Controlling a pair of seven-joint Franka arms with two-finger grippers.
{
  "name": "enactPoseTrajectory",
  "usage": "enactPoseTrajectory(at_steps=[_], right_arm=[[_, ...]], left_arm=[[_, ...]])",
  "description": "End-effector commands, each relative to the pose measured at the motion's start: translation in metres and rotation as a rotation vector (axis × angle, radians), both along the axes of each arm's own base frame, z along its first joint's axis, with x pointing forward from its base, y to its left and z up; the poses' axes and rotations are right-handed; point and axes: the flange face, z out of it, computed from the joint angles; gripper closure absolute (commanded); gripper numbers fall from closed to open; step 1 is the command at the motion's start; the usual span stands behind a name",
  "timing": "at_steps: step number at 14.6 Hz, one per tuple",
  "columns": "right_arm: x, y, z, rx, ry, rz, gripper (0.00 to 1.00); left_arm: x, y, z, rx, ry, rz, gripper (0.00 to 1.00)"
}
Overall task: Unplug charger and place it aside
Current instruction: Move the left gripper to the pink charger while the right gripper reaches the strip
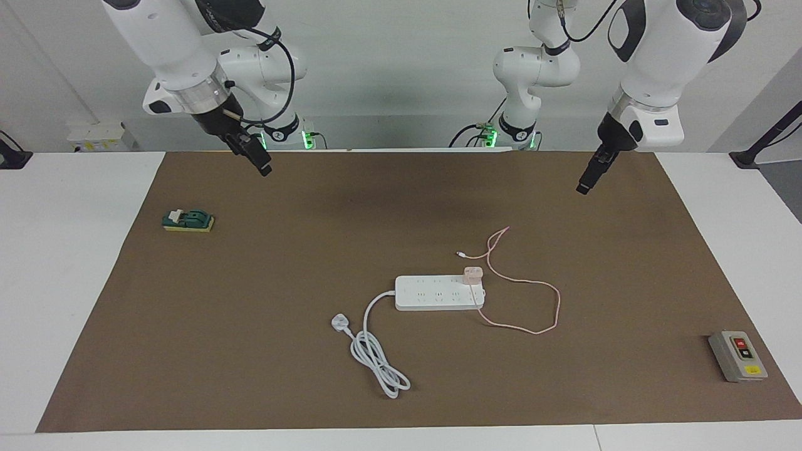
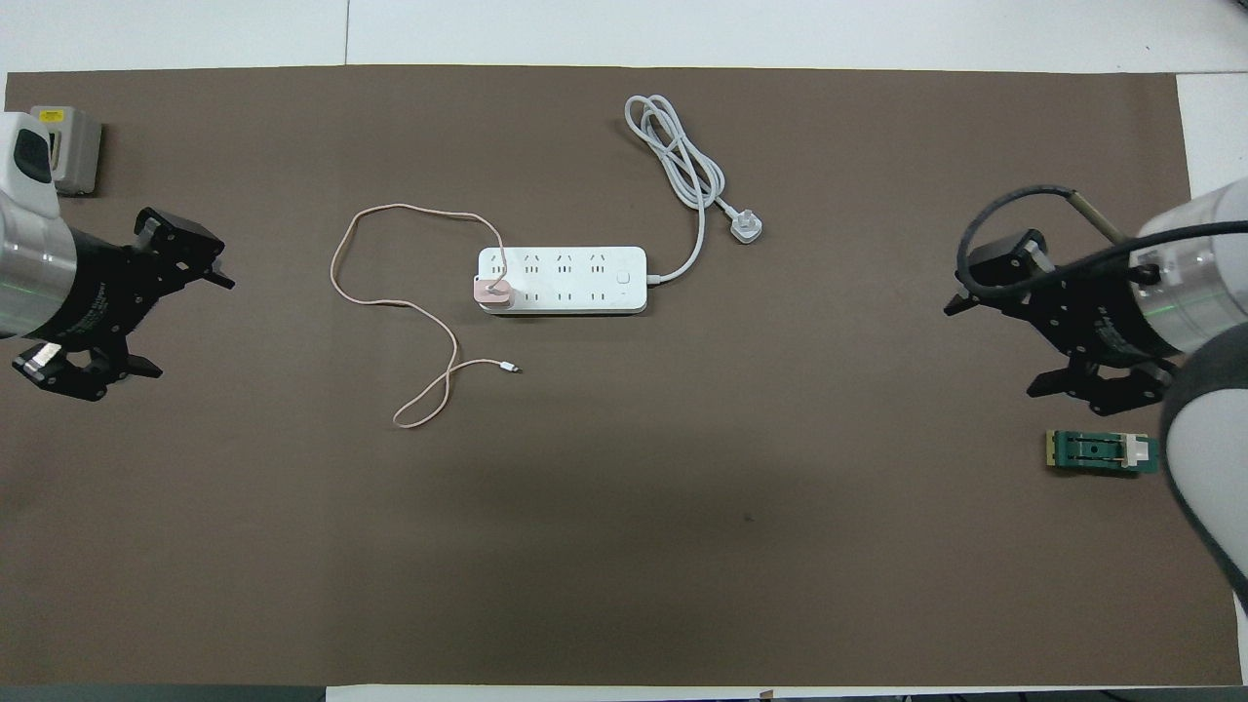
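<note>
The pale pink charger [image 1: 473, 274] [image 2: 490, 291] sits plugged into the end socket of the white power strip [image 1: 435, 293] [image 2: 575, 278], at the end toward the left arm. Its thin pink cable [image 1: 556, 305] [image 2: 337, 255] loops loosely over the mat, and its free tip lies nearer to the robots. My left gripper [image 1: 584, 185] [image 2: 192, 327] is open and empty, raised over the mat toward the left arm's end. My right gripper [image 1: 263, 166] [image 2: 990, 351] is open and empty, raised over the mat toward the right arm's end. Both are well away from the charger.
The strip's thick white cord and three-pin plug [image 1: 339, 323] [image 2: 747, 229] lie coiled farther from the robots. A green and yellow block [image 1: 188, 220] [image 2: 1102, 451] lies near the right gripper. A grey button box [image 1: 738, 356] [image 2: 68, 146] sits at the left arm's end. A brown mat [image 1: 250, 313] covers the table.
</note>
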Motion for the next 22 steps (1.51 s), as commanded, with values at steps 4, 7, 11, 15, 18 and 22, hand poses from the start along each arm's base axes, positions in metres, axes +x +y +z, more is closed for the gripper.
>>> enactPoseTrajectory(at_steps=[4, 7, 11, 15, 18, 22], right_arm=[[0.036, 0.077, -0.065, 0.073, 0.072, -0.307, 0.0], [0.055, 0.104, -0.098, 0.127, 0.086, -0.475, 0.0], [0.071, 0.138, -0.143, 0.179, 0.12, -0.606, 0.0], [0.082, 0.164, -0.188, 0.223, 0.149, -0.7, 0.0], [0.084, 0.19, -0.222, 0.238, 0.141, -0.708, 0.0], [0.098, 0.203, -0.248, 0.239, 0.148, -0.699, 0.0]], left_arm=[[-0.009, -0.027, -0.039, -0.006, -0.005, 0.425, 0.0], [0.013, -0.074, -0.102, -0.007, 0.042, 0.509, 0.0], [0.02, -0.107, -0.128, -0.069, -0.005, 0.53, 0.0], [0.024, -0.137, -0.168, -0.044, 0.02, 0.489, 0.0], [0.024, -0.147, -0.178, -0.035, 0.018, 0.471, 0.0], [0.037, -0.158, -0.19, -0.034, 0.013, 0.464, 0.0]])
